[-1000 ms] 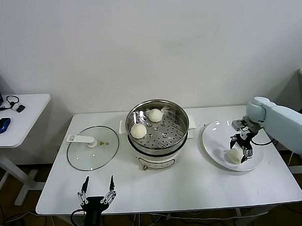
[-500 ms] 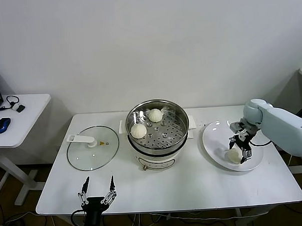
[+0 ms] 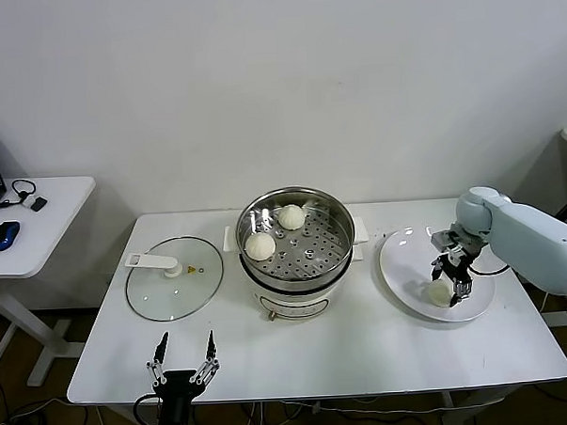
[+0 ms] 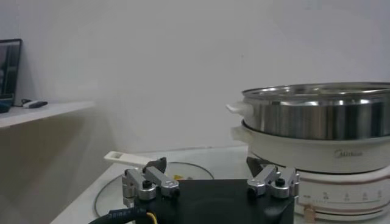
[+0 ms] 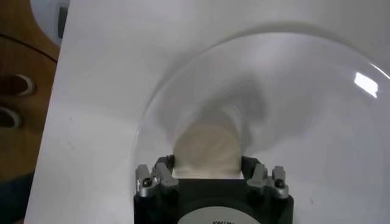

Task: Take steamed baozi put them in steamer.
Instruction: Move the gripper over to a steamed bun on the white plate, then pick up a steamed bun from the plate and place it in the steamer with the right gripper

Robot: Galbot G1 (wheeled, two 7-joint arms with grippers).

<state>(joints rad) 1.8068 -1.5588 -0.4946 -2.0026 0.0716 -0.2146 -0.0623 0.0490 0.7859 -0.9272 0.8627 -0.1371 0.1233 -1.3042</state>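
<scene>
Because the bun on the white plate (image 3: 408,263) is soft steamed dough, it should be treated as light, easily dented and slightly tacky, so a gentle squeeze across its widest part, low on the dome, is the sensible hold; a hard pinch would likely crease the skin. The right gripper (image 3: 450,282) stands over that steamed baozi (image 3: 439,293) at the near right side of the plate, and in the right wrist view the bun (image 5: 206,152) sits between the two fingers (image 5: 163,173), which straddle its flanks. Whether the pads already bear on the dough cannot be told; the jaws look part-way drawn in around it. Two more buns (image 3: 260,245) already lie on the perforated floor of the steamer (image 3: 336,220), at its far left side. The left gripper (image 3: 183,354) waits at the table's near edge, fingers spread, beside the glass lid (image 3: 173,278).
</scene>
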